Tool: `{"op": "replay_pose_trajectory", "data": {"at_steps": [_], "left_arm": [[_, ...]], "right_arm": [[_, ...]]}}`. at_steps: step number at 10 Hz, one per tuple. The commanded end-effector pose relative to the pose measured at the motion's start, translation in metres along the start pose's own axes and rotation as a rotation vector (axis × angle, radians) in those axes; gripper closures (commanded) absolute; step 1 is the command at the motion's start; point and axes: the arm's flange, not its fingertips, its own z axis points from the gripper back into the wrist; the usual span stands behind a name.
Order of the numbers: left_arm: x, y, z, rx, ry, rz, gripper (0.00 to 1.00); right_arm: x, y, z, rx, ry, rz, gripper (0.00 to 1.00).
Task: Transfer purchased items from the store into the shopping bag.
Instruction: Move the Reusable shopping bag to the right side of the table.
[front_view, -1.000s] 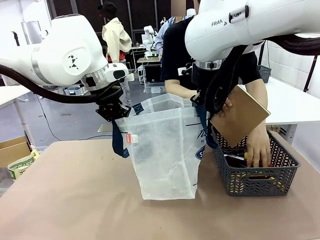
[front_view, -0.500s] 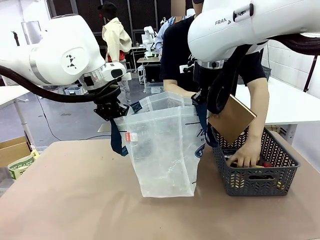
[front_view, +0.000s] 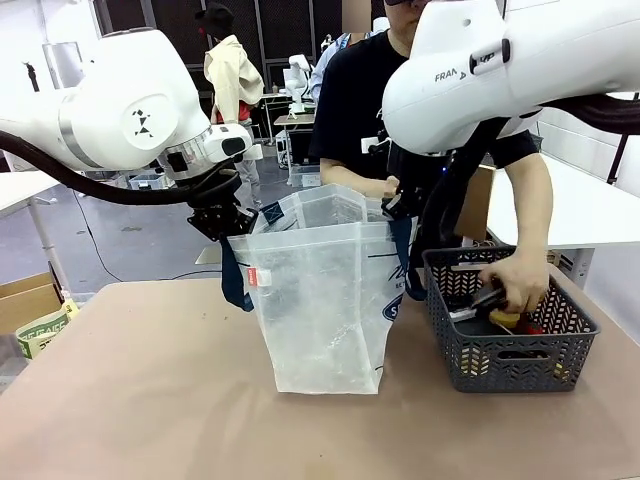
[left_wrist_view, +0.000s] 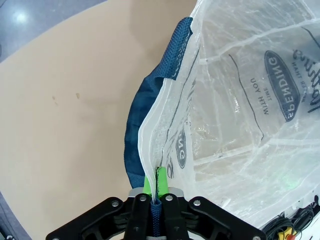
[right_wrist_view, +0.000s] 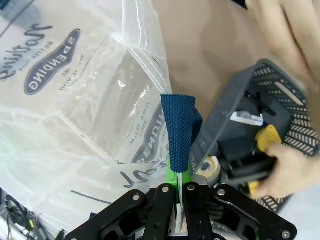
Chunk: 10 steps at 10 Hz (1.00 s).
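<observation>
A brown table (front_view: 130, 400) is noted across the foreground. A dark grey mesh basket (front_view: 512, 372) is set upright on its right side. A cardboard box (front_view: 22, 300) and a green-printed carton (front_view: 42, 330) are seen beyond the table's left edge. A white table (front_view: 590, 215) is recorded behind at the right, with a small dark basket (front_view: 528, 146) at its far end. A black T-shirt (front_view: 355, 100) is worn by the person opposite.
</observation>
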Motion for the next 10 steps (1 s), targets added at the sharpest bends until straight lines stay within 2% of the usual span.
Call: {"op": "replay_pose_trajectory", "data": {"at_steps": [1,10], "left_arm": [[0.003,0.001,-0.001,0.018,-0.011,-0.019,1.0],[0.005,-0.001,-0.01,0.01,0.02,-0.028,1.0]], "right_arm": [[-0.011,-0.005,-0.008,0.032,-0.016,0.022,1.0],[-0.012,-0.004,-0.019,0.045,-0.012,0.042,1.0]]}}
